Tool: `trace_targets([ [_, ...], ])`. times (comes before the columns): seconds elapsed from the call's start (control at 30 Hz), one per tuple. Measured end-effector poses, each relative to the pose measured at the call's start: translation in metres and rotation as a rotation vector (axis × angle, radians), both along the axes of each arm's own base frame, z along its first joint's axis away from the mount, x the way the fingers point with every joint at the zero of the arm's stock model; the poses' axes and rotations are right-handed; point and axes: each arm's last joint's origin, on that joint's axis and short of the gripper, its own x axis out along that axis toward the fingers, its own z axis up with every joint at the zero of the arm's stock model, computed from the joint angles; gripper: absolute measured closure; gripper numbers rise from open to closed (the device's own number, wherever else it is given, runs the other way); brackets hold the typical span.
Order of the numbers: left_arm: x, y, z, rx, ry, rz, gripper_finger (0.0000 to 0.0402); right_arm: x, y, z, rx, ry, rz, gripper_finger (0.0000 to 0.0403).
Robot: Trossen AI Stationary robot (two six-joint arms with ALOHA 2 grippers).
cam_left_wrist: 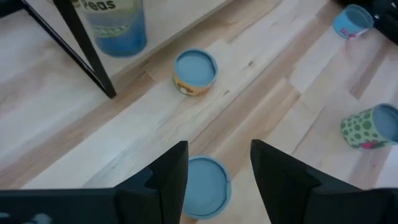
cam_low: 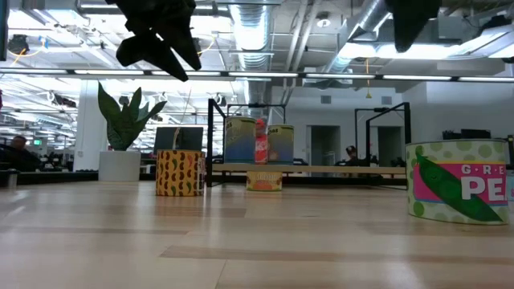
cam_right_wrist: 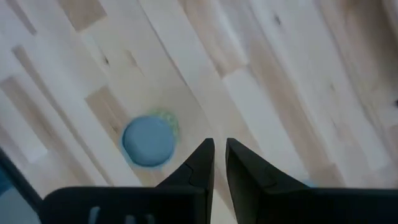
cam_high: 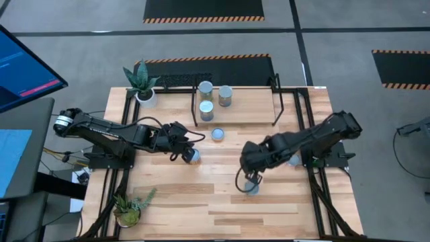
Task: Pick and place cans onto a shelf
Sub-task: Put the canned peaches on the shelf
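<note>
Two cans (cam_high: 193,156) half hidden beneath both grippers

You have three cans (cam_high: 205,88) upright on the shelf (cam_high: 252,106) at the table's far edge, clustered toward its left end. Another can (cam_high: 218,134) stands just in front of the shelf, and three more stand farther toward you.

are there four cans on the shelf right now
No, the high view shows three cans on the shelf; the rest stand on the table.
</note>
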Motion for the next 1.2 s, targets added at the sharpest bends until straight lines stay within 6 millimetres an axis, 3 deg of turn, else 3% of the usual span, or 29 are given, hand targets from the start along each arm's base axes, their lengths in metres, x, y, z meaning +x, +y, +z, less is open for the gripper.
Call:
trace_targets([
  [0.1, 0.000, 0.000, 0.000, 0.003, -0.003, 0.002, 0.0239, 0.000, -0.003, -0.005, -0.091, -0.025, -0.065, 0.0337],
  [0.2, 0.001, 0.000, 0.001, 0.003, -0.010, 0.003, 0.0239, 0.006, -0.025, -0.005, -0.148, -0.033, -0.100, 0.0337],
  [0.43, 0.000, 0.001, 0.001, 0.024, -0.012, 0.018, 0.0239, 0.035, -0.116, -0.008, -0.162, -0.084, -0.047, 0.0337],
  [0.57, 0.000, 0.001, 0.001, 0.026, -0.012, 0.019, 0.0239, 0.034, -0.169, -0.007, -0.127, -0.124, -0.065, 0.0337],
  [0.7, 0.000, 0.001, 0.001, 0.025, -0.012, 0.020, 0.0239, 0.035, -0.208, -0.017, -0.106, -0.126, -0.077, 0.0337],
  [0.97, 0.000, 0.001, 0.001, 0.045, -0.012, 0.027, 0.0239, 0.050, -0.255, -0.060, -0.083, -0.055, -0.070, 0.0337],
  [1.2, 0.000, 0.001, 0.001, 0.048, -0.012, 0.029, 0.0239, 0.056, -0.282, -0.072, -0.124, -0.112, -0.105, 0.0337],
])
